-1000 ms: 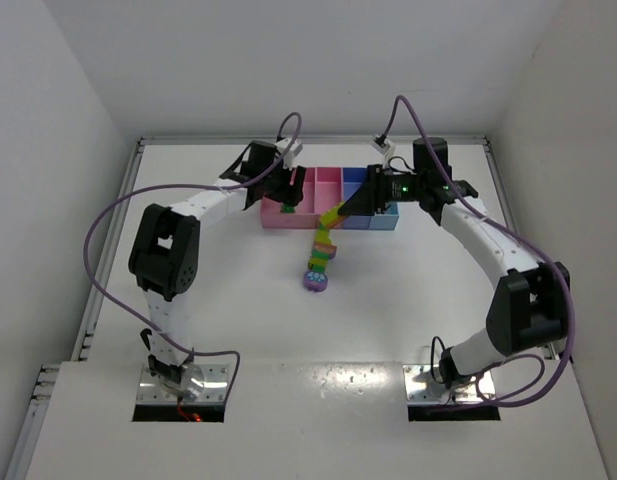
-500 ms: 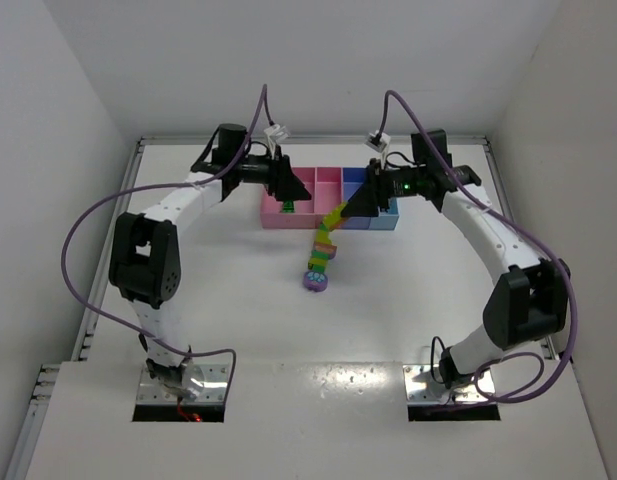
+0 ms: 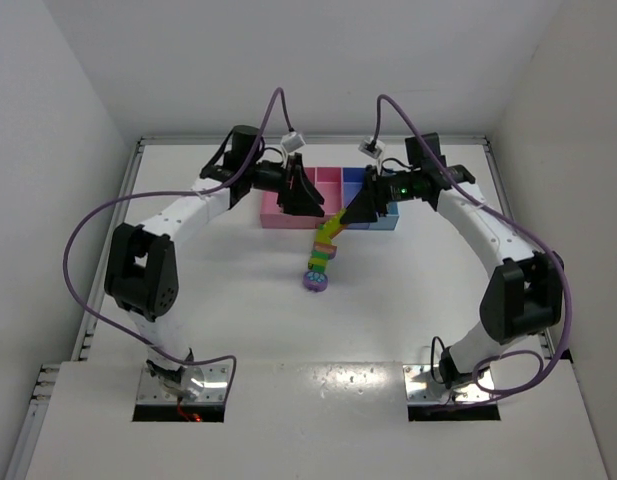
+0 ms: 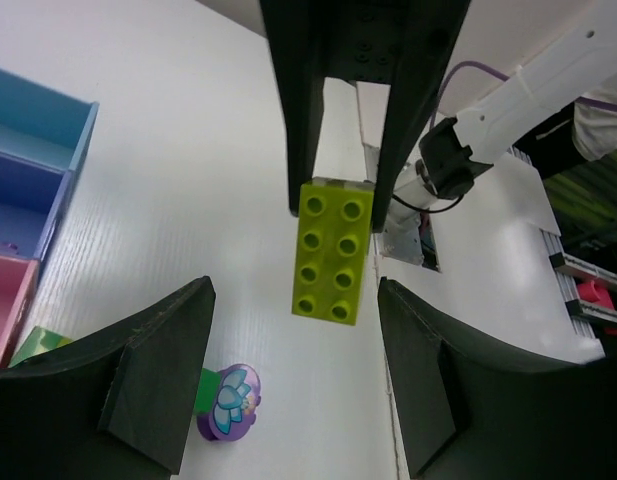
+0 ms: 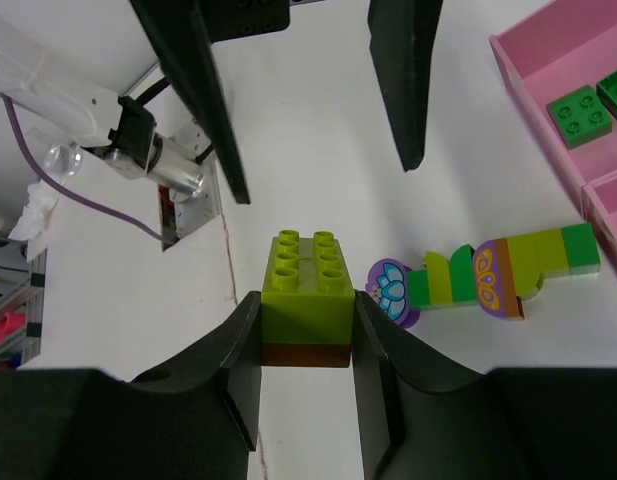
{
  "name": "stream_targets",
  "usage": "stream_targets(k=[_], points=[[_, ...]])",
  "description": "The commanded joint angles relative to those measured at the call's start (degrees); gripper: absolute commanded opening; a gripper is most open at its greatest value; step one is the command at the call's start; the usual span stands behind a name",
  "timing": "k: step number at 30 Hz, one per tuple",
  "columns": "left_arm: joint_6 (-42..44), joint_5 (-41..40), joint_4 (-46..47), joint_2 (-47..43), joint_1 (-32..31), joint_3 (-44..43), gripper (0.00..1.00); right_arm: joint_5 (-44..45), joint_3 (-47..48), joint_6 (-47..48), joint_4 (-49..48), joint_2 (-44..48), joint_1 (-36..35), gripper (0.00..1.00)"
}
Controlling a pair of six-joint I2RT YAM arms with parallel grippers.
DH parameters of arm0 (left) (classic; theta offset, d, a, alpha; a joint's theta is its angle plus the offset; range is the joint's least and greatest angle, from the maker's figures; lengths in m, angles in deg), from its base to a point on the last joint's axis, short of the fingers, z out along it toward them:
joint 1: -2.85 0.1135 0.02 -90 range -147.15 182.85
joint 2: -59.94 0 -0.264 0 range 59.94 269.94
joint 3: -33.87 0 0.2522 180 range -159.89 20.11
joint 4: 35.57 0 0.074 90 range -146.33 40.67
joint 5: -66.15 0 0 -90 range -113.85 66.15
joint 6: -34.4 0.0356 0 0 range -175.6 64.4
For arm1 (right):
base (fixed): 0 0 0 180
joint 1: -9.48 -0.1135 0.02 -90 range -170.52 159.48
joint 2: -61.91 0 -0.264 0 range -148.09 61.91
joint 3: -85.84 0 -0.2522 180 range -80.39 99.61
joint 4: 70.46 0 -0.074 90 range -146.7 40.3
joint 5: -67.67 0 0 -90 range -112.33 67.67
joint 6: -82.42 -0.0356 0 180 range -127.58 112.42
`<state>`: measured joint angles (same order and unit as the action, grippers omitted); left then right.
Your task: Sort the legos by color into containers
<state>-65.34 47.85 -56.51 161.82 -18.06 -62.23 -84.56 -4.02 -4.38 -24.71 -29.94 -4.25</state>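
Right end effector (image 5: 306, 305): pads pressed onto the sides of a lime-green plastic brick (image 5: 306, 280), which has an orange-brown brick (image 5: 306, 354) stuck underneath it, so this is a two-colour stack that has not yet been split. The pair is held above the white tabletop (image 5: 318, 150), short of the tray. Left end effector (image 4: 293, 300): fingers spread with nothing between them, facing the held stack just in front of it. We read this as lining up to pull the two bricks apart. Moving outward, a multicoloured strip of joined plastic bricks (image 5: 498, 268) in greens, lime and purple lies flat on the tabletop. A round purple plastic piece (image 5: 391, 290) sits at its near end, and none of it has been separated. Beyond that is the low plastic tray of compartments (image 5: 578, 50), where one pink bin holds two dark green bricks (image 5: 580, 108). We cannot tell what is in the blue bins from these views. Our judgement is that the task is at an early stage: two bricks are binned, the held stack is yet to be split and placed, and the whole strip remains.
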Motion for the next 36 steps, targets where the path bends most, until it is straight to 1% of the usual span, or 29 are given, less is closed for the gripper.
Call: stream_targets(k=[1, 5, 16, 18, 19, 21, 22, 25, 26, 28, 29, 30, 31, 32, 33, 34, 35, 36], points=[[0.42, 2.13, 1.82, -3.45, -1.5, 0.69, 0.72, -2.89, 2.55, 0.67, -2.02, -0.34, -0.68, 0.0], [0.42, 1.6, 1.82, -3.45, -1.51, 1.22, 0.72, -3.42, 2.55, -2.05, -4.38, -0.34, -0.68, 0.0], [-0.11, 1.6, 1.82, -3.98, -4.23, 2.28, 0.72, -3.94, 3.07, -2.59, -4.92, -0.34, -1.73, 0.0], [-0.11, 1.6, 1.82, -3.98, -4.23, 2.28, 0.68, -3.94, 3.6, -2.59, -4.92, -0.34, -1.73, 0.0], [-0.11, 1.6, 1.82, -3.98, -4.23, 2.28, 0.62, -3.94, 3.6, -2.59, -5.44, -0.34, -1.73, 0.0], [-0.11, 1.6, 1.82, -3.98, -4.23, 2.28, 0.54, -3.94, 3.6, -2.59, -5.44, -0.34, -1.73, 0.0], [-0.11, 1.6, 1.82, -3.98, -4.23, 2.28, 0.45, -3.94, 3.6, -2.59, -5.44, -0.34, -1.73, 0.0], [-0.11, 2.13, 1.82, -3.98, -4.23, 2.28, 0.33, -3.94, 3.6, -2.59, -5.44, -0.34, -1.73, 0.0], [-0.11, 2.13, 1.82, -3.98, -4.23, 2.28, 0.25, -3.94, 3.6, -2.59, -5.44, -0.34, -1.73, 0.0], [0.42, 2.13, 1.82, -3.98, -4.23, 2.28, 0.17, -3.94, 3.07, -2.59, -5.44, -0.34, -1.73, 0.0], [0.42, 2.13, 1.82, -3.98, -4.23, 2.8, 0.11, -2.73, 2.46, -2.59, -5.44, -0.34, -1.73, 0.0], [0.42, 2.13, 1.82, -3.98, -4.23, 2.8, 0.09, -2.1, 2.46, -2.59, -5.44, -0.34, -1.73, 0.01], [0.94, 2.13, 1.82, -4.5, -4.23, 2.8, 0.07, -1.49, 1.85, -2.59, -5.44, 0.18, -1.73, 0.21], [0.95, 1.52, 1.82, -4.5, -4.23, 3.5, 0.06, -1.48, 1.84, -3.46, -4.92, 0.18, -1.73, 0.32], [0.95, 1.51, 1.82, -5.9, -4.23, 3.51, 0.06, -0.87, 1.23, -4.16, -4.92, 0.71, -1.21, 0.42], [1.47, 0.9, 1.82, -6.52, -4.23, 4.2, 0.06, -0.87, 1.23, -4.78, -4.92, 0.71, -1.2, 0.57], [1.48, -0.15, 1.82, -7.13, -3.71, 5.17, 0.05, 0.0, 1.23, -4.78, -4.92, 1.23, -0.6, 0.65], [1.48, -0.16, 2.69, -7.84, -3.18, 5.87, 0.05, 0.01, 0.62, -4.78, -4.92, 1.93, -0.59, 0.69]])
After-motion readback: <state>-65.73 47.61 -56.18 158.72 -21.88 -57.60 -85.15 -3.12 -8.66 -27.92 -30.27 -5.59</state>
